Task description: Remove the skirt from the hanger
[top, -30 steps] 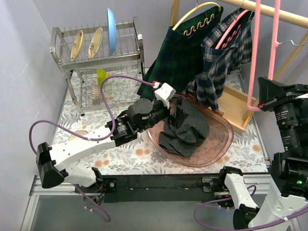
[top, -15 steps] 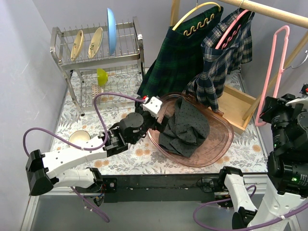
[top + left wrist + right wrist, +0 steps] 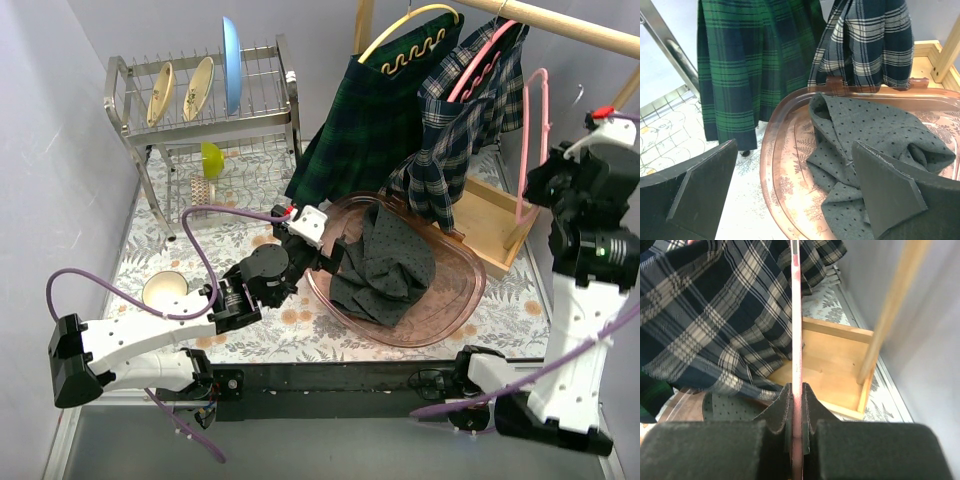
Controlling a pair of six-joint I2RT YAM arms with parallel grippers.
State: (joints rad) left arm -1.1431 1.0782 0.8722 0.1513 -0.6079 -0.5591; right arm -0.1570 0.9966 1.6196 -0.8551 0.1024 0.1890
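Now the left gripper (image 3: 338, 262) has drawn back from where it was half a second ago. It sits lower and nearer its base, at the left rim of the tray (image 3: 460, 300). Its jaws stand wide apart and hold nothing. The left arm stretches low over the table, elbow near the bowl (image 3: 165, 290), wrist pointing right at the tray.

The skirt (image 3: 385, 265), grey with dark dots, lies crumpled in the tray just ahead of the left gripper, free of any hanger. In the left wrist view it fills the space in front of the right finger without touching it. Beyond the skirt hang a green plaid (image 3: 370, 120) and a blue plaid (image 3: 470, 110).

The right arm has changed more. It now stands tall and nearly upright, with the wrist lowered but still well above the box (image 3: 490, 215). The right gripper (image 3: 797, 407) is clamped on the bare pink hanger (image 3: 796, 315). The hanger has moved left and now rises straight up from the gripper, close beside the blue plaid.
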